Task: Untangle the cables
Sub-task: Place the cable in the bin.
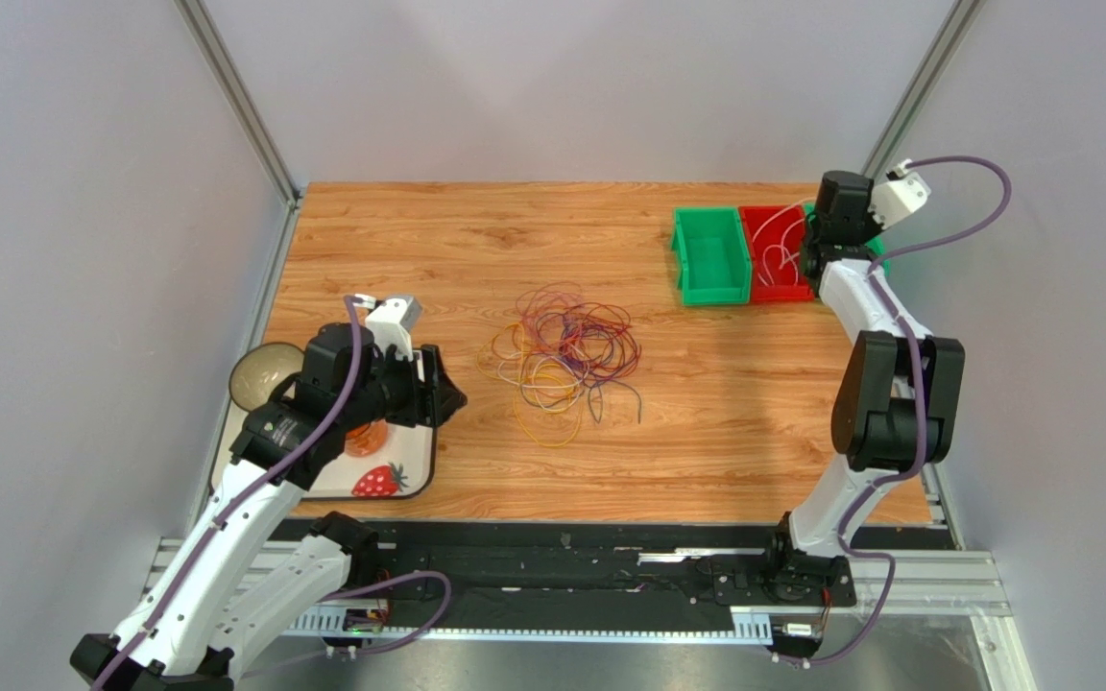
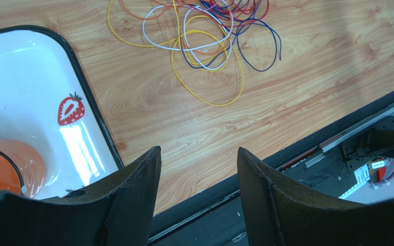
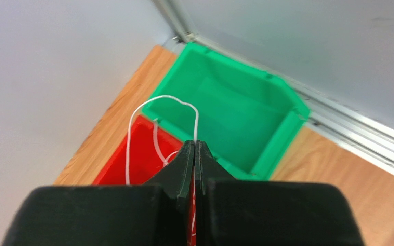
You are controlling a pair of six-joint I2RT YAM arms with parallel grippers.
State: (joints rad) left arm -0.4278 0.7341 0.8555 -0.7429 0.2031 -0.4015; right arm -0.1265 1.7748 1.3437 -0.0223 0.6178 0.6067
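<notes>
Tangled cables (image 1: 568,356), yellow, white, red, blue, left jaws wide, right jaws pinching white cable (image 3: 128,148)

My left gripper (image 2: 198,151) hangs above the wood table (image 2: 312,77), jaws parted with nothing between them. To my right the cables (image 2: 204,36) lie in loose loops of yellow, white, red and blue. They lie clear of the white strawberry tray (image 2: 24,77) on my left, which holds an orange thing (image 2: 6,169). A black rail (image 2: 312,169) lines the table's near edge.
</notes>
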